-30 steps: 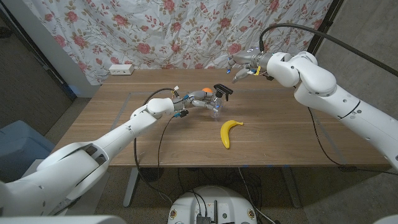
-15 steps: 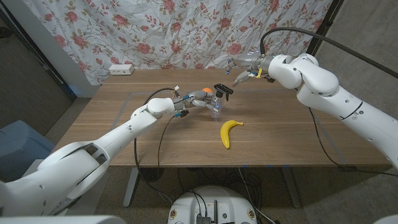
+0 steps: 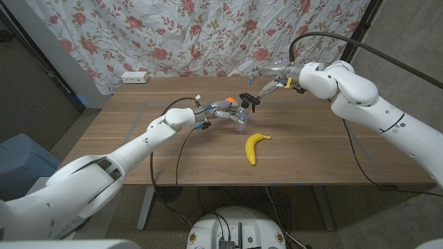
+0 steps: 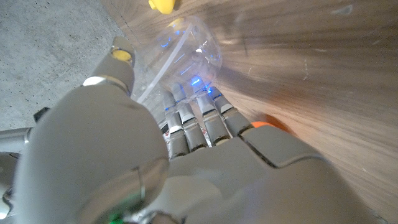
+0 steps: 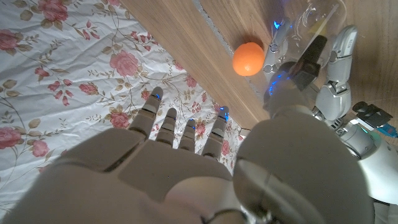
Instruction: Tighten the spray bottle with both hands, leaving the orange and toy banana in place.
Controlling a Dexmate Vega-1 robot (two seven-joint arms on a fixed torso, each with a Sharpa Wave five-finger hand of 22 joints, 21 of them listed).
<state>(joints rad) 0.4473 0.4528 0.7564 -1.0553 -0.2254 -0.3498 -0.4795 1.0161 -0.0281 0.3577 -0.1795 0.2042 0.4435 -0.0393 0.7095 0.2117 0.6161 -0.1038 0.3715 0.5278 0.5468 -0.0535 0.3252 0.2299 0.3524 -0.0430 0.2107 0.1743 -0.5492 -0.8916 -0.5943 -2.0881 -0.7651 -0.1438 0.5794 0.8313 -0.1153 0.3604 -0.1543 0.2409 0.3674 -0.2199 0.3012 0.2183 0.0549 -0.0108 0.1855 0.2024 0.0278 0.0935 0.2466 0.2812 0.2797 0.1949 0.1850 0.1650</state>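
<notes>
A clear spray bottle (image 3: 240, 120) with a black spray head (image 3: 247, 100) stands mid-table. My left hand (image 3: 217, 114) grips its body from the left; my left hand's fingers (image 4: 198, 121) wrap the clear bottle (image 4: 186, 50). An orange (image 3: 229, 102) sits just behind the bottle, also seen as the orange (image 5: 249, 58). A toy banana (image 3: 255, 146) lies in front of the bottle, to its right. My right hand (image 3: 268, 81) hovers behind and right of the spray head, fingers spread, holding nothing. My right hand (image 5: 186, 168) looks toward the bottle (image 5: 314, 18).
A white power strip (image 3: 134, 77) lies at the table's back left edge. A floral curtain (image 3: 208, 34) hangs behind the table. A blue bin (image 3: 21, 162) stands on the floor to the left. Bare wooden table (image 3: 318, 152) stretches right of the banana.
My right hand has moved down and left, closer to the spray head. The left hand, bottle, orange and banana have not moved.
</notes>
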